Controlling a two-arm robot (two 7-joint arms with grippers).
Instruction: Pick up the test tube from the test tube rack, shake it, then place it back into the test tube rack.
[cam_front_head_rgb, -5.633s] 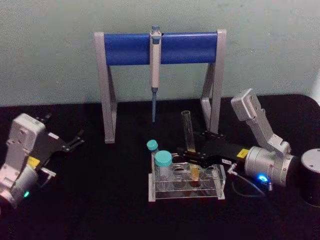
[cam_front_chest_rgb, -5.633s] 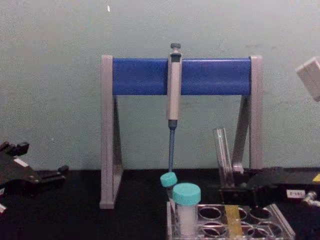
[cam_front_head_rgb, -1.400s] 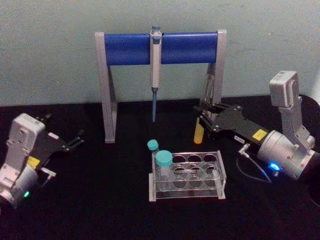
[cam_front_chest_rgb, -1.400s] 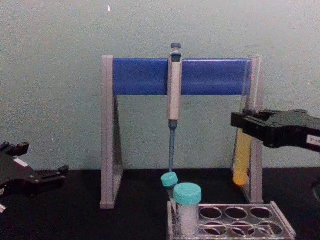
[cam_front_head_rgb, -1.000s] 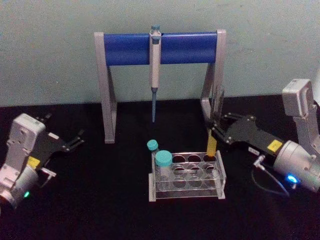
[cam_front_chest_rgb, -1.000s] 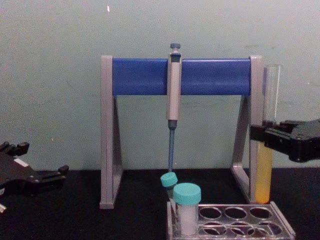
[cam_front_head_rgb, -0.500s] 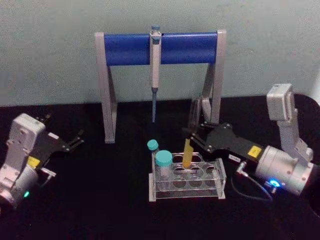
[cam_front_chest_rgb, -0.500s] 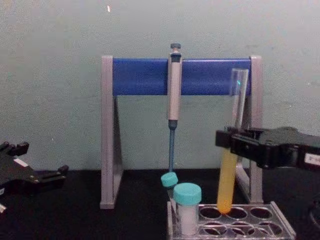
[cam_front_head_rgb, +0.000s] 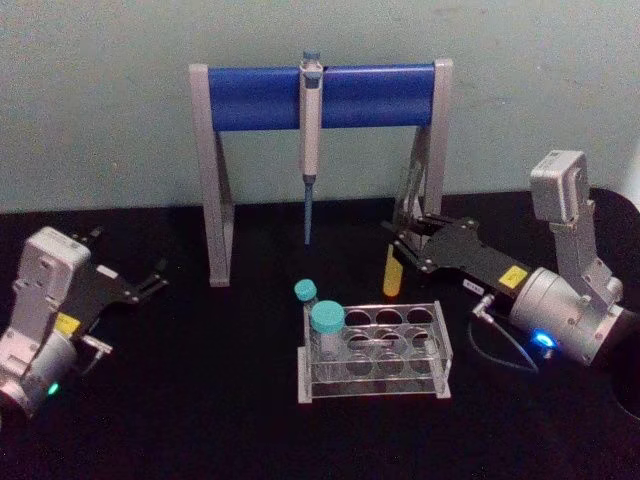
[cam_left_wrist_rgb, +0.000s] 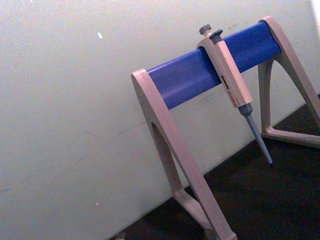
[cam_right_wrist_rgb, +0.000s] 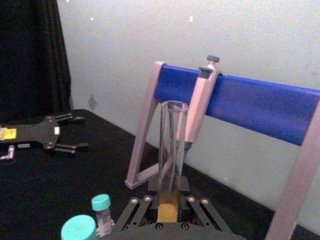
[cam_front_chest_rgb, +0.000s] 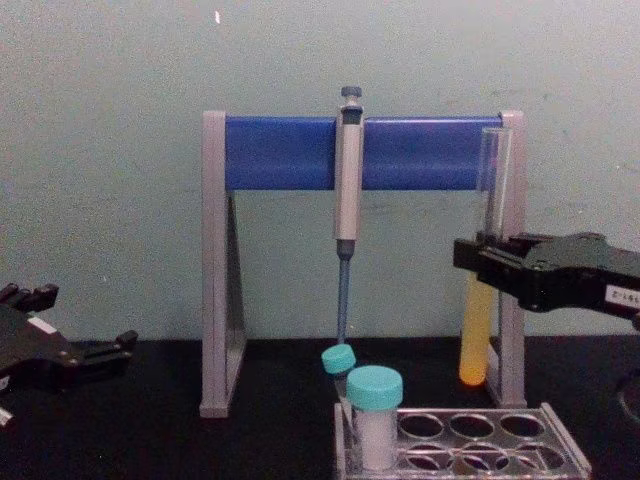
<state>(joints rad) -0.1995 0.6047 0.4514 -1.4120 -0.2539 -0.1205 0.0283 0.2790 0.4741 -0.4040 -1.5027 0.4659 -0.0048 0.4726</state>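
My right gripper (cam_front_head_rgb: 402, 246) is shut on the test tube (cam_front_head_rgb: 392, 278), a long clear glass tube with yellow liquid in its lower part. It holds the tube nearly upright in the air, behind and above the back right of the test tube rack (cam_front_head_rgb: 375, 386). In the chest view the test tube (cam_front_chest_rgb: 473, 335) hangs in front of the stand's right leg, its bottom well above the rack (cam_front_chest_rgb: 566, 452), with the right gripper (cam_front_chest_rgb: 482, 262) around its middle. In the right wrist view the tube (cam_right_wrist_rgb: 172, 145) rises from the right gripper (cam_right_wrist_rgb: 169, 207). My left gripper (cam_front_head_rgb: 150, 283) rests open at the far left.
A grey-and-blue pipette stand (cam_front_head_rgb: 320, 96) with a hanging pipette (cam_front_head_rgb: 311, 130) stands behind the rack, close to the held tube. Two teal-capped tubes (cam_front_head_rgb: 326, 318) sit in the rack's left end. Black tabletop lies free between the left gripper and the rack.
Over the last second the right gripper swung the tube from the right down over the rack's back holes. It has now lifted it up and back to the right. The left arm has not moved.
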